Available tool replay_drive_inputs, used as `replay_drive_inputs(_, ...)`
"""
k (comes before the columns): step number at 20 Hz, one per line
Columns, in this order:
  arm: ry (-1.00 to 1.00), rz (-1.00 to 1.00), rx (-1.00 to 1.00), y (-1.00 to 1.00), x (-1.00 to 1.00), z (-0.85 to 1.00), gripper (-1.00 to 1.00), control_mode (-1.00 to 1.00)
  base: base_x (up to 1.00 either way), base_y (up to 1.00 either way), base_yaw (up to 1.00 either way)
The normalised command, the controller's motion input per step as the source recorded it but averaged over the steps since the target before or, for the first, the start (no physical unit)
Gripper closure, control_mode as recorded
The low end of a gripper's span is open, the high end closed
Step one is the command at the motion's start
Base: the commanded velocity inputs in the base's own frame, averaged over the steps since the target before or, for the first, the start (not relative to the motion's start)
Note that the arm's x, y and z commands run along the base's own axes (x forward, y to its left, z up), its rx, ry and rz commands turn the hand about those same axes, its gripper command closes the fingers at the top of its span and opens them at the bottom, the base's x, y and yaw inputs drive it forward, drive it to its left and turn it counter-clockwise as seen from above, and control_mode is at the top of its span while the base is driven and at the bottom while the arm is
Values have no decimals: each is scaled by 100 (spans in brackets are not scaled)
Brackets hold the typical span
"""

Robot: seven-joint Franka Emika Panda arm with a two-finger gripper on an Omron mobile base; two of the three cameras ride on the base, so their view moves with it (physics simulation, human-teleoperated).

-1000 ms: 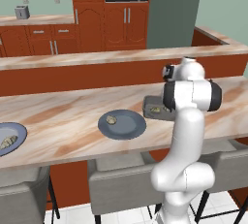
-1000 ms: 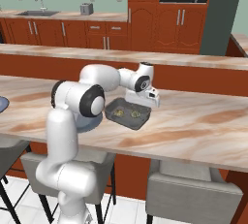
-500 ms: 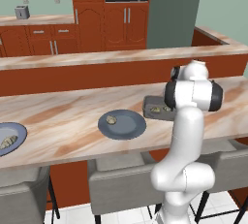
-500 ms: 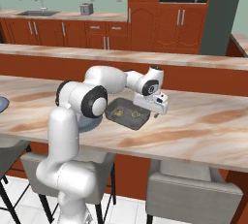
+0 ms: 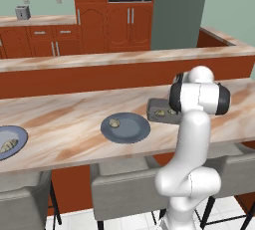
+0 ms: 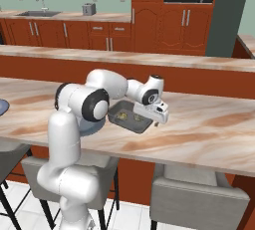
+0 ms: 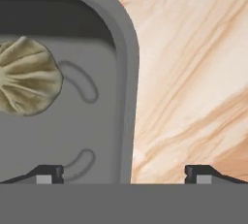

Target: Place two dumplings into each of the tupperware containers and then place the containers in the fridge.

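Two dumplings [image 6: 128,117] seemed to lie in the tupperware container [image 6: 115,109] on the counter [image 6: 209,129]. Gripper [image 7: 123,172] was wide open and empty, straddling its wall; it should drop straight, then squeeze

The arm [image 5: 191,149] is glossy white, built of thick rounded tube segments that bulge at each bend. Dark grey-black drum-shaped joints [image 6: 93,105] sit between segments. Its hand [image 6: 158,119] is a white boxy block ending in two small dark fingertips [image 7: 46,173].
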Motion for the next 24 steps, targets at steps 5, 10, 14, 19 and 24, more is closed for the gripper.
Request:
replay_drive_inputs(5,-1,0,0,3,0,-29,-100,-100,0,0,0)
replay_drive_inputs(10,0,0,0,5,0,-20,-100,-100,0,0,0)
replay_drive_inputs(14,0,0,0,3,0,-3,100,-100,0,0,0)
replay_drive_inputs(19,0,0,0,0,0,0,100,-100,0,0,0)
replay_drive_inputs(24,1,0,0,0,0,0,100,-100,0,0,0)
